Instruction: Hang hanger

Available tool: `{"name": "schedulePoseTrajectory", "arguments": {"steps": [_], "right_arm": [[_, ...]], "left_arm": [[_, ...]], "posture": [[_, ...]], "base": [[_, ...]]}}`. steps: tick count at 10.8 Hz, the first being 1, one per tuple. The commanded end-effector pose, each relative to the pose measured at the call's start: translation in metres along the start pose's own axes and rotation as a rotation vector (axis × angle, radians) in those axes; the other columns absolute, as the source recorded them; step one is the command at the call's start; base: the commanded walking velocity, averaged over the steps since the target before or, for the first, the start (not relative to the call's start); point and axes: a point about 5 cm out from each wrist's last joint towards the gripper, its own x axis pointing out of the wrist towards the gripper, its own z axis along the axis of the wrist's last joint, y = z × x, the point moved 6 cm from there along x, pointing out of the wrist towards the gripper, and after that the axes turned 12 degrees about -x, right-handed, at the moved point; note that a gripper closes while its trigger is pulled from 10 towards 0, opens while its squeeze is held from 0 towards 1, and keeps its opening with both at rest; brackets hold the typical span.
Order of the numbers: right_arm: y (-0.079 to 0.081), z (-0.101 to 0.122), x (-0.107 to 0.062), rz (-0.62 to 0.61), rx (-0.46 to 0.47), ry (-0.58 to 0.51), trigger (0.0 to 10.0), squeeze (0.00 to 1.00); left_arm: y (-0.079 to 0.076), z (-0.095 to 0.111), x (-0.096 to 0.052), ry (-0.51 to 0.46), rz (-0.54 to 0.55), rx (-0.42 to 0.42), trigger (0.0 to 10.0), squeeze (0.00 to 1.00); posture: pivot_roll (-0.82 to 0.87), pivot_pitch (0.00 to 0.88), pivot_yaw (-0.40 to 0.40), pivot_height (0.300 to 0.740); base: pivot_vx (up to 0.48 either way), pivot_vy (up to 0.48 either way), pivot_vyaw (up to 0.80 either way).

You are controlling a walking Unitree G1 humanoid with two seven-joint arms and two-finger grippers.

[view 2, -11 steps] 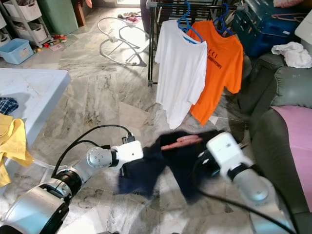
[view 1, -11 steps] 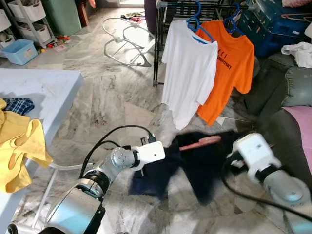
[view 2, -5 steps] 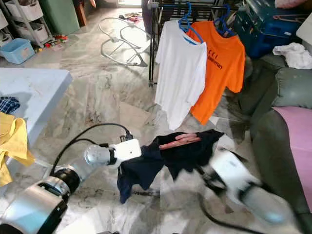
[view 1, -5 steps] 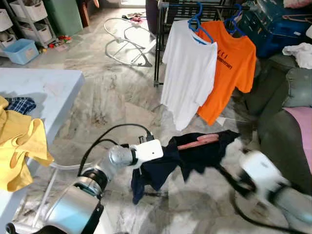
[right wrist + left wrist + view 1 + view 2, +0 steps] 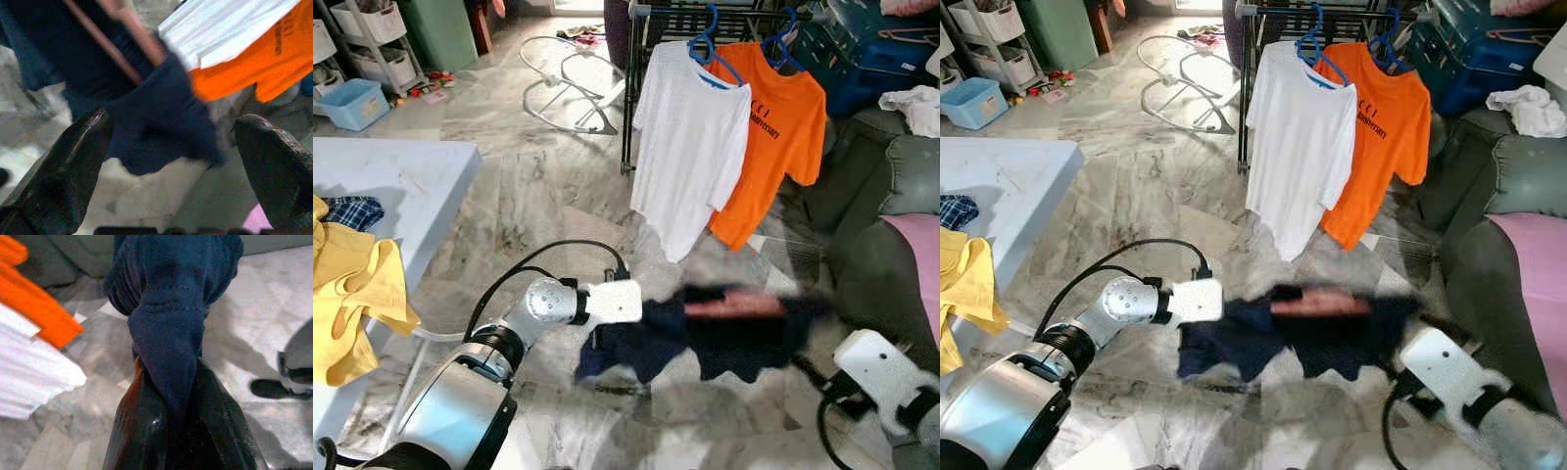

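Note:
A navy shirt [image 5: 724, 338] on a pink hanger [image 5: 734, 305] hangs low over the marble floor, blurred by motion. My left gripper [image 5: 168, 431] is shut on the shirt's bunched left end, its fingers wrapped in the cloth. My right gripper [image 5: 171, 161] is open with nothing between its fingers and faces the shirt from a short way off; its white wrist [image 5: 881, 370] sits at the lower right. Behind stands a dark clothes rack [image 5: 646, 12] with a white shirt [image 5: 690, 147] and an orange shirt [image 5: 773, 127] on blue hangers.
A white table [image 5: 401, 186] with a yellow garment [image 5: 352, 284] stands on my left. A grey sofa [image 5: 891, 225] lies on the right. A wire bouncer frame [image 5: 573, 83] and a blue bin [image 5: 352, 103] sit on the floor farther back.
My right gripper has let go of the shirt and drawn back to the lower right. The shirt has swung and spread out sideways. My left gripper keeps its hold.

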Motion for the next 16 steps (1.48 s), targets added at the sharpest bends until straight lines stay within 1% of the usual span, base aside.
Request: {"name": "schedulePoseTrajectory", "arguments": {"steps": [1, 2, 3, 4, 6, 7, 8, 9, 10, 11, 12, 13, 14, 15, 16], "right_arm": [[-0.008, 0.000, -0.002, 0.016, -0.046, -0.007, 10.0, 1.00], [-0.015, -0.002, -0.005, 0.044, -0.094, -0.005, 10.0, 0.86], [-0.017, -0.004, -0.006, 0.064, -0.112, -0.004, 10.0, 0.46], [-0.009, -0.006, -0.008, 0.145, -0.119, -0.016, 10.0, 0.00], [0.011, 0.000, -0.017, 0.306, -0.024, -0.057, 10.0, 0.00], [0.015, -0.009, -0.020, 0.341, -0.034, -0.037, 10.0, 0.00], [0.014, -0.015, -0.018, 0.337, -0.045, -0.029, 10.0, 0.00], [0.014, -0.016, -0.018, 0.352, -0.115, -0.018, 10.0, 0.00], [0.005, -0.001, -0.016, 0.317, -0.108, -0.062, 10.0, 0.00], [0.000, 0.006, -0.015, 0.302, -0.119, -0.078, 10.0, 0.00], [-0.001, 0.005, -0.015, 0.308, -0.148, -0.070, 10.0, 0.00], [-0.002, 0.009, -0.014, 0.301, -0.122, -0.088, 10.0, 0.00], [0.003, 0.004, -0.014, 0.323, -0.104, -0.077, 10.0, 0.00], [0.009, 0.001, -0.013, 0.337, -0.034, -0.085, 0.0, 0.00], [0.014, -0.003, -0.012, 0.359, -0.015, -0.079, 0.0, 0.00]], "left_arm": [[0.009, 0.012, -0.005, -0.017, 0.001, 0.076, 0.0, 0.00], [0.009, 0.013, -0.008, -0.019, -0.016, 0.088, 0.0, 0.00], [0.009, 0.014, -0.009, -0.025, -0.023, 0.087, 0.0, 0.00], [0.010, 0.016, -0.011, -0.046, -0.027, 0.073, 0.0, 0.00], [0.007, 0.017, -0.014, -0.063, -0.053, 0.085, 0.0, 0.00], [0.005, 0.020, -0.015, -0.077, -0.080, 0.098, 0.0, 0.00], [0.004, 0.028, -0.016, -0.107, -0.107, 0.110, 0.0, 0.00], [0.002, 0.036, -0.017, -0.146, -0.137, 0.140, 0.0, 0.00], [-0.002, 0.035, -0.019, -0.145, -0.168, 0.148, 0.0, 0.00], [-0.004, 0.034, -0.019, -0.145, -0.178, 0.144, 0.0, 0.00], [-0.004, 0.034, -0.020, -0.149, -0.184, 0.137, 0.0, 0.00], [-0.006, 0.035, -0.020, -0.158, -0.197, 0.139, 0.0, 0.00], [-0.006, 0.040, -0.020, -0.181, -0.204, 0.139, 0.0, 0.00], [-0.007, 0.047, -0.019, -0.211, -0.216, 0.148, 0.0, 0.00], [-0.007, 0.051, -0.019, -0.226, -0.223, 0.149, 0.0, 0.00]], "posture": [[-0.14, 0.103, 0.013, 0.740], [-0.14, 0.104, 0.009, 0.740], [-0.13, 0.104, 0.007, 0.740], [-0.13, 0.105, 0.005, 0.740], [-0.13, 0.108, 0.000, 0.740], [-0.13, 0.110, -0.001, 0.740], [-0.13, 0.112, 0.000, 0.740], [-0.12, 0.113, -0.001, 0.740], [-0.12, 0.112, 0.003, 0.740], [-0.12, 0.111, 0.006, 0.740], [-0.12, 0.111, 0.009, 0.740], [-0.12, 0.112, 0.010, 0.740], [-0.12, 0.113, 0.010, 0.740], [-0.12, 0.115, 0.009, 0.740], [-0.12, 0.117, 0.007, 0.740]], "base": [[0.000, 0.000, 0.00], [0.000, 0.000, 0.00], [0.000, 0.000, 0.00], [0.000, 0.000, 0.00], [0.000, 0.000, 0.00], [0.000, 0.000, 0.00], [0.000, 0.000, 0.00], [0.000, 0.000, 0.00], [0.000, 0.000, 0.00], [0.000, 0.000, 0.00], [0.000, 0.000, 0.00], [0.000, 0.000, 0.00], [0.000, 0.000, 0.00], [0.000, 0.000, 0.00], [0.000, 0.000, 0.00]]}}
